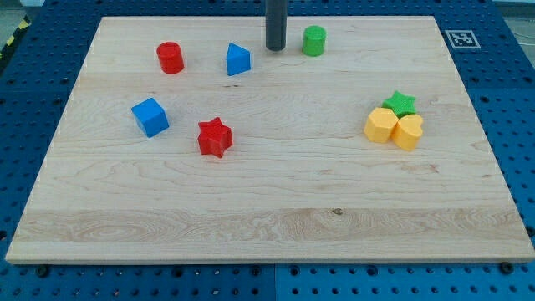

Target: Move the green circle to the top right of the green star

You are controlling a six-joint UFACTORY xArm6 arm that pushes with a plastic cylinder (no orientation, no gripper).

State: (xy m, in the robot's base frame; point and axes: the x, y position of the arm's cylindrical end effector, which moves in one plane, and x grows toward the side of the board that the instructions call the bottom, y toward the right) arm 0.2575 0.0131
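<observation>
In the camera view, I am standing my dark rod upright over the far part of the wooden board (267, 217), and my tip (275, 48) is resting on the board surface near the far edge. I am carrying no claw at all, only this plain rod, so nothing is opening, closing or gripping; the rod is holding nothing. My tip is sitting just to the left of the green circle (314, 40), close beside it but with a narrow strip of wood showing between us, so I am not touching it. The green circle is standing upright near the far edge, a little right of the board's middle. To the left of my tip, the blue block with a pointed top (238, 59) is lying nearby, also apart from me, and further left the red cylinder (170, 57) is standing on its own. Nearer and to the left, the blue cube (150, 116) and the red star (215, 136) are lying well apart from my tip, with a gap between them. Over on the right side, the green star (400, 104) is sitting well away from the green circle, and it is pressing against two yellow blocks, a yellow hexagon-like block (381, 125) and a yellow rounded block (409, 131), which are touching each other just on its near side.
</observation>
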